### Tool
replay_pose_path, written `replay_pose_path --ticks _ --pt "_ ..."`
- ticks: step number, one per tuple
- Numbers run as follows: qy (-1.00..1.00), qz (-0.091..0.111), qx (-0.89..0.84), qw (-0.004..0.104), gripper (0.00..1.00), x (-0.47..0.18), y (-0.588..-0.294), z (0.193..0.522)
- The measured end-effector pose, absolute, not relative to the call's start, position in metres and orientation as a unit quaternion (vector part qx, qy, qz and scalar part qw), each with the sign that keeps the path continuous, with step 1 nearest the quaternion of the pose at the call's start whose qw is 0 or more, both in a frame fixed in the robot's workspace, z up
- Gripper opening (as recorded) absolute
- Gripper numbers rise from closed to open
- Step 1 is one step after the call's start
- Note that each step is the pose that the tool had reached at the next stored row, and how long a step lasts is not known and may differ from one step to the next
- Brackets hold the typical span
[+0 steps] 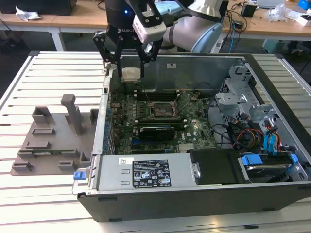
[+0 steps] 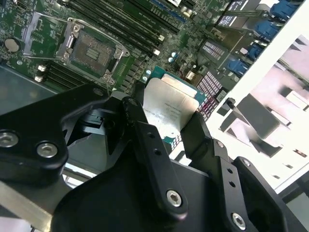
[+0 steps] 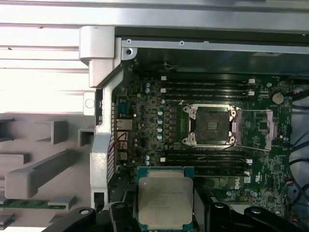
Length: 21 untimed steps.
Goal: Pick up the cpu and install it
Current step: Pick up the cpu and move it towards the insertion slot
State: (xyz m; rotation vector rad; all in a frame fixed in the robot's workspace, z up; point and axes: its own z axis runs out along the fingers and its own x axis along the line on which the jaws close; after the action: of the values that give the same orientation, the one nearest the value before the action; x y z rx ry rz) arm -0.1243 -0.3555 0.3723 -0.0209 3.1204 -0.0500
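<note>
Cpu [image 3: 165, 197], faint print on its silver top, sits clamped in the gripper [image 1: 130, 72], raised clear of the open socket [image 3: 211, 125] and off to its side; a white printed label [image 1: 149, 175] lies well apart from the socket.

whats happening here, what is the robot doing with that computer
The robot's gripper is shut on the cpu, holding it in the air over the open computer case. On the motherboard below, the socket is open and empty, so the cpu is picked up but not yet installed.
</note>
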Motion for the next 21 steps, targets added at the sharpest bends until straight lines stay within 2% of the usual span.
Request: replay_pose_path --ticks 21 --pt "1.0 -0.017 -0.007 0.01 0.55 -0.1147 -0.3498 0.3651"
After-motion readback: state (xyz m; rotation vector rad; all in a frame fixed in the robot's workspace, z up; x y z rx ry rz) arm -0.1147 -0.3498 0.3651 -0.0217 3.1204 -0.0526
